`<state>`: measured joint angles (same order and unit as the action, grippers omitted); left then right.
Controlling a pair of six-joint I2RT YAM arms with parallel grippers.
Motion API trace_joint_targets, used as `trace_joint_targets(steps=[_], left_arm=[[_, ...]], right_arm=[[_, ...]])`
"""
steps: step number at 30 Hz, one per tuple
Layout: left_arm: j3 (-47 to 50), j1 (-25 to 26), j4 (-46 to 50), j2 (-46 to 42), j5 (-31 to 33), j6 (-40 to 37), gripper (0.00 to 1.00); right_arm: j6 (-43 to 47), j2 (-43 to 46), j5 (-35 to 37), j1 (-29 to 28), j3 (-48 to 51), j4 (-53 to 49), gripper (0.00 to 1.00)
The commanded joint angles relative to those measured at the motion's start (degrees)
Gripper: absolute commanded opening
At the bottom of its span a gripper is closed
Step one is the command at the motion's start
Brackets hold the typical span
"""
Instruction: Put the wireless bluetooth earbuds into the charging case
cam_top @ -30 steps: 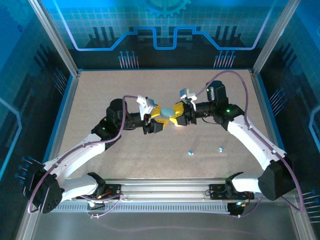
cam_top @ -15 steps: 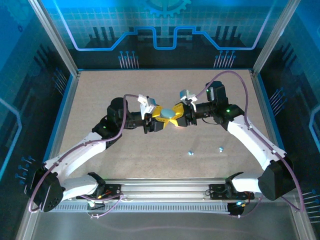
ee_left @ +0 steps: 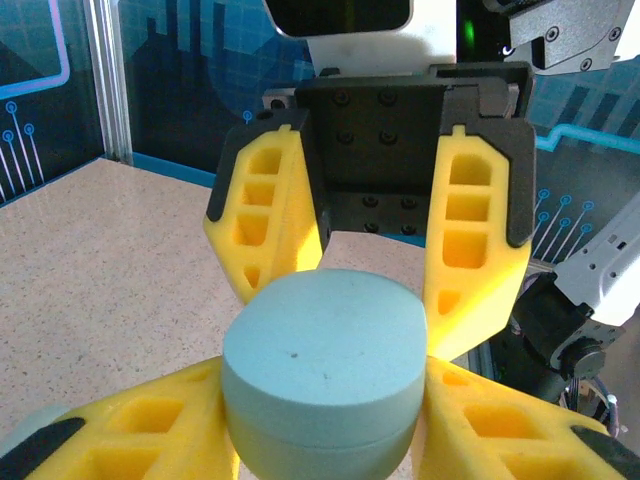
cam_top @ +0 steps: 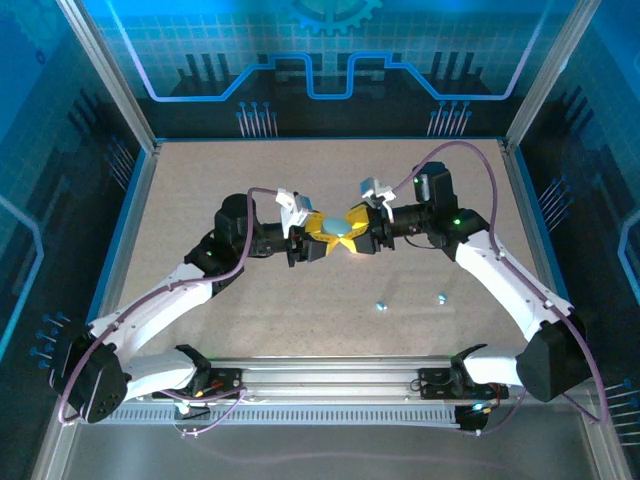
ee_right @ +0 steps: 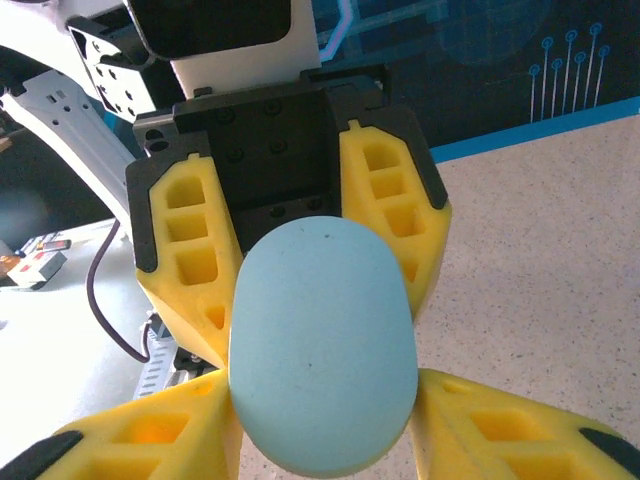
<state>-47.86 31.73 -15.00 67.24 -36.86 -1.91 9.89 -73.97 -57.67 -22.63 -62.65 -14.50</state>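
A pale blue oval charging case [cam_top: 336, 228] hangs above the middle of the table, lid closed, caught between both grippers, which meet tip to tip. My left gripper [cam_top: 322, 238] comes in from the left, and its yellow fingers [ee_left: 150, 430] press the case [ee_left: 325, 370] on both sides. My right gripper [cam_top: 353, 233] comes in from the right, with its fingers [ee_right: 500, 430] against the case's [ee_right: 322, 350] narrow sides. Two tiny pale blue earbuds [cam_top: 381, 305] [cam_top: 441, 296] lie on the table in front of the right arm.
The speckled beige tabletop [cam_top: 200, 180] is fenced by a blue rim and metal frame posts [cam_top: 110, 80]. A rail [cam_top: 330, 375] carrying both arm bases runs along the near edge. Purple cables loop over each arm.
The left gripper's jaws have closed in onto the case. Both grippers and the case have stayed in place. The earbuds have not moved.
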Motion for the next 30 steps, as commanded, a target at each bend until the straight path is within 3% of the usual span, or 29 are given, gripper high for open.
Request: trace_joint_targets(steps=[1,10,20,23,30], left_arm=[[-0.9,0.5,3.6,-0.7,-3.0,-2.5,0.42],[-1.1,0.5,3.1,-0.7,-3.4,-2.0,0.42],[-1.0,0.5,1.2,0.0,-4.1,-0.4,0.42],[-1.0,0.8,1.0,0.2,-4.2,-0.2,0.42],[-1.0,0.9,1.9,0.3,-3.5,-0.2,0.46]], right_arm=[[-3.7,1.6,1.1,2.1,0.5,5.0,0.49],[-5.0,1.0,6.0,2.6,0.3,4.7,0.51],[-0.8,0.0,7.0,-0.1,-1.7,0.4,0.39],[-0.9,-0.3,7.0,-0.5,-2.2,0.5,0.3],[-0.9,0.8,8.2,-0.7,-2.9,0.6,0.19]])
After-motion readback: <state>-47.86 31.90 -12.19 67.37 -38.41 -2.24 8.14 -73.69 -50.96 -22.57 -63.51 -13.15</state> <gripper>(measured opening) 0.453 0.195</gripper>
